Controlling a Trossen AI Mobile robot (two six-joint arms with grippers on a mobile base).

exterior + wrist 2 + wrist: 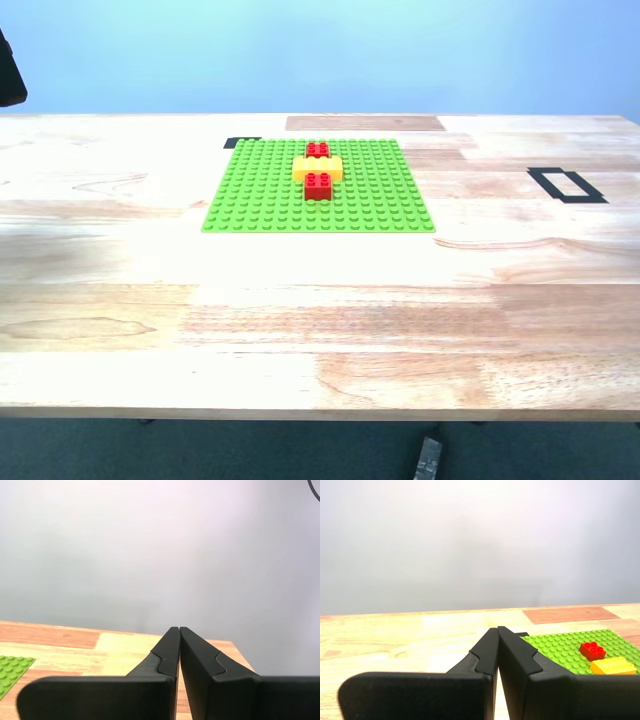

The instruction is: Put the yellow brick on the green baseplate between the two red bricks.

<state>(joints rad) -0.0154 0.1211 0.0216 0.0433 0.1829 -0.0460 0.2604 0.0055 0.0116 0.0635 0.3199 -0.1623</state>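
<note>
Worktop (120, 300) of pale wood fills the exterior view, with a blue wall behind it. At that view's far left edge a dark shape shows, too cut off to identify. Moving toward the right, a small piece of black tape (243, 142) peeks out at the far left corner of the green baseplate (260, 195), which lies flat on the worktop toward its far side. On the baseplate, in its far half, the yellow brick (317, 168) sits crosswise between the two red bricks, the far red brick (317, 150) touching it behind and the near red brick (319, 186) touching it in front, all three in one line. Past the baseplate, near the worktop's far edge, is a darker brown plank patch (365, 123). Further to the exterior view's right lies a black tape rectangle (567, 185), well apart from the baseplate.

My first end effector (497, 630) has its fingers pressed together on nothing, above the worktop with the baseplate, one red brick and the yellow brick beyond it. My second end effector (179, 629) is likewise pressed together and empty, with only a corner of the baseplate in its view.
</note>
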